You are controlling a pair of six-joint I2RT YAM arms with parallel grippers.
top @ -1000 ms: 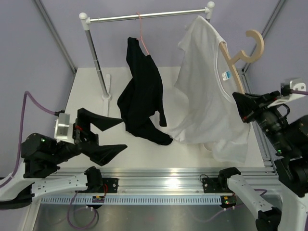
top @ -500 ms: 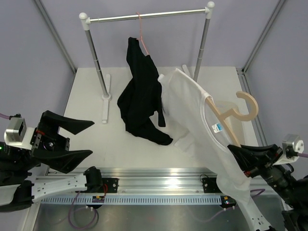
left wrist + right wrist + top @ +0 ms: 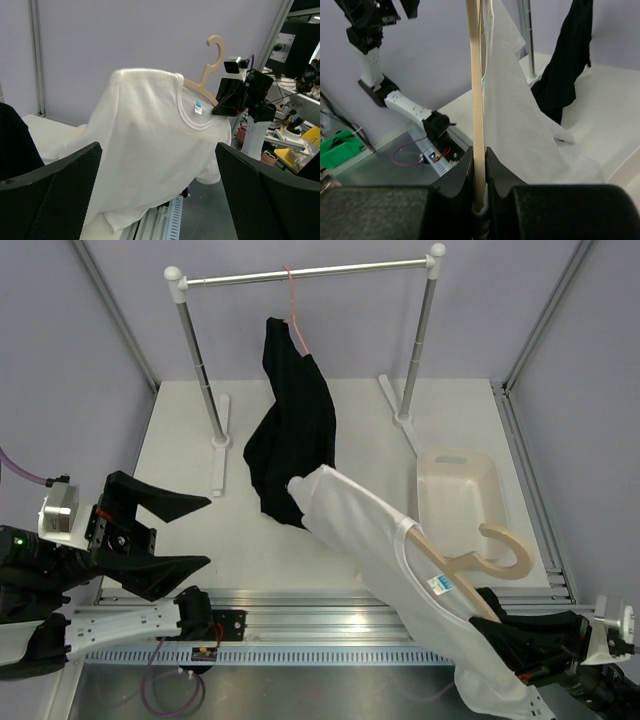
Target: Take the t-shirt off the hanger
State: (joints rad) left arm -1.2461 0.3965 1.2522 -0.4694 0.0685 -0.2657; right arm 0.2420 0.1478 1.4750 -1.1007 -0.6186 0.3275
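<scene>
Hanger (image 3: 477, 100) wearing the t-shirt (image 3: 370, 530) sits clamped in the right gripper (image 3: 479, 153); left gripper (image 3: 205, 532) gapes wide, well apart.

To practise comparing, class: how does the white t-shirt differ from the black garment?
The t-shirt is white, the garment black. The garment hangs from the rail on a thin pink hanger; the t-shirt's wooden hanger is off the rail, clamped in the right gripper. Both are on hangers.

Right pincer (image 3: 492, 622) grips the hanger (image 3: 455, 562), t-shirt (image 3: 365, 535) draped on it; left pincer (image 3: 203, 532) gapes wide.
</scene>
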